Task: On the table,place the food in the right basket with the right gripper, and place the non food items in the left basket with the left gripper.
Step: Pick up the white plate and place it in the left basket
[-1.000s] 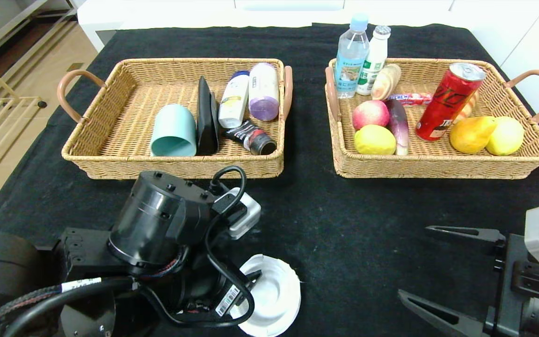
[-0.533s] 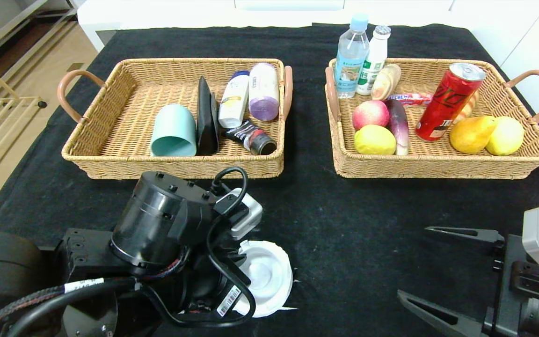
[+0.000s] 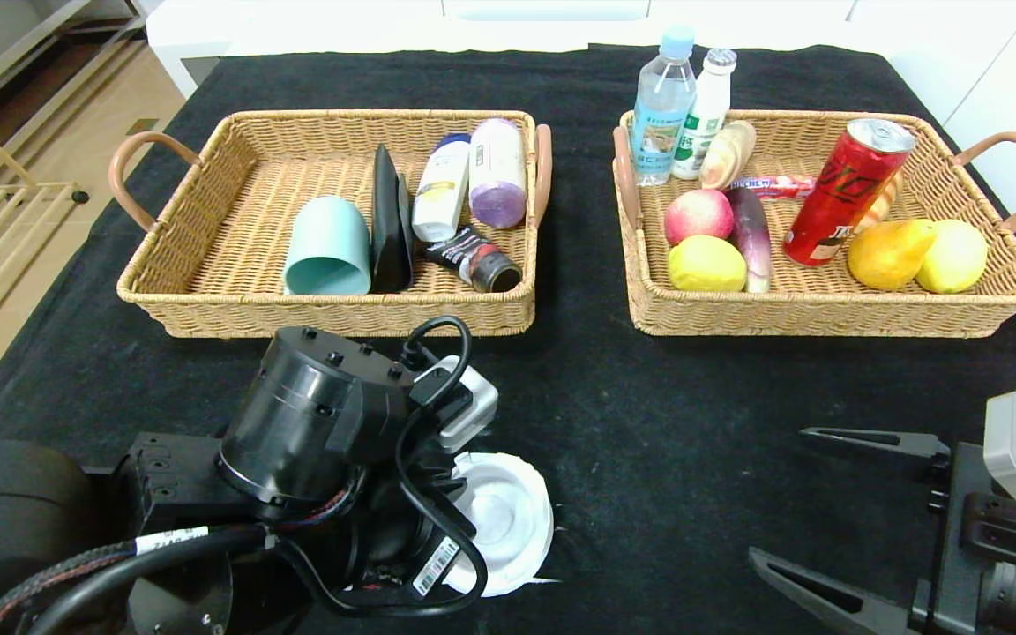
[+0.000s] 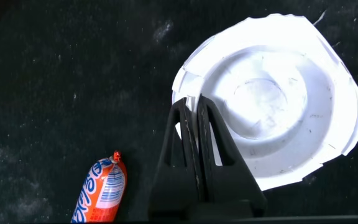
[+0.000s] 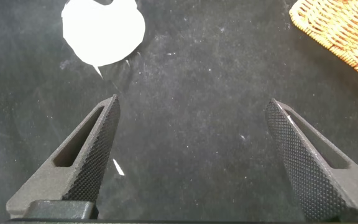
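A round white lid (image 3: 508, 520) (image 4: 278, 112) lies on the black cloth at the near left. My left gripper (image 4: 191, 102) is shut on its rim, which sits pinched between the two fingers. An orange wrapped sausage (image 4: 101, 193) rests on the cloth beside that gripper; the left arm hides it in the head view. The teal mug (image 3: 327, 247) lies in the left basket (image 3: 208, 304). The right basket (image 3: 825, 313) holds the peach (image 3: 698, 214), red can (image 3: 843, 194) and bread roll (image 3: 728, 152). Low at the near right, my right gripper (image 3: 779, 493) (image 5: 192, 102) stands open and empty.
The left basket also holds a black pouch (image 3: 389, 220) and toiletry bottles (image 3: 495, 172). Lemons, a pear (image 3: 887, 251) and two drink bottles (image 3: 662, 106) fill the right basket. Bare black cloth (image 3: 649, 414) spreads between the arms and in front of the baskets.
My left gripper closed on the lid's rim. The lid shifted slightly away from the table's near edge as the gripper closed. The right arm stayed put.
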{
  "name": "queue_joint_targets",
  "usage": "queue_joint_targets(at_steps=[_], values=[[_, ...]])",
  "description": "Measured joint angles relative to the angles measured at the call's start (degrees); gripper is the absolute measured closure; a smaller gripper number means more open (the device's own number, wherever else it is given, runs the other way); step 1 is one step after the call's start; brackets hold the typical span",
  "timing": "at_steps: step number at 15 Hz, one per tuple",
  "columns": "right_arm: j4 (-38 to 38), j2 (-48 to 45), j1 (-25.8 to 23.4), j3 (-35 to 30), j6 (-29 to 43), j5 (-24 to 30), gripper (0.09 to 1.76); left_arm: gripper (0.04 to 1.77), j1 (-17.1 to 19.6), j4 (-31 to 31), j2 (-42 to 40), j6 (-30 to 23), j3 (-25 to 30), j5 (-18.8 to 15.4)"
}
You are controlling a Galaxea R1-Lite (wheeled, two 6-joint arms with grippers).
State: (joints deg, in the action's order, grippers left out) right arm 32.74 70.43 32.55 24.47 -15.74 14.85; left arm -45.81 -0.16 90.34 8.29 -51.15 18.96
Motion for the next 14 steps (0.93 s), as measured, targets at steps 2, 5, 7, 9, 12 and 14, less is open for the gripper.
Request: queue_joint_targets(at_steps=[2, 5, 7, 9, 12, 14], values=[[0.0, 0.0, 0.0, -0.1, 0.0, 0.0, 0.14, 1.69, -0.2, -0.1, 0.0, 0.0, 0.2, 0.0], [0.0, 0.0, 0.1, -0.1, -0.2, 0.0, 0.14, 1.69, -0.2, -0.1, 0.0, -0.3, 0.3, 0.0], [0.0, 0.0, 0.1, -0.1, -0.2, 0.0, 0.14, 1.69, -0.3, -0.1, 0.1, -0.2, 0.3, 0.0], [0.0, -0.1, 0.1, -0.1, -0.2, 0.0, 0.14, 1.69, -0.3, -0.1, 0.0, 0.0, 0.2, 0.1], [0.0, -1.0, 0.0, 0.1, 0.0, 0.0, 0.14, 1.69, -0.4, 0.0, -0.7, -0.8, -1.4, 0.1], [0.0, -1.5, 0.0, 0.1, 0.0, 0.0, 0.14, 1.69, -0.3, 0.0, -1.8, -1.2, -2.9, -0.4]])
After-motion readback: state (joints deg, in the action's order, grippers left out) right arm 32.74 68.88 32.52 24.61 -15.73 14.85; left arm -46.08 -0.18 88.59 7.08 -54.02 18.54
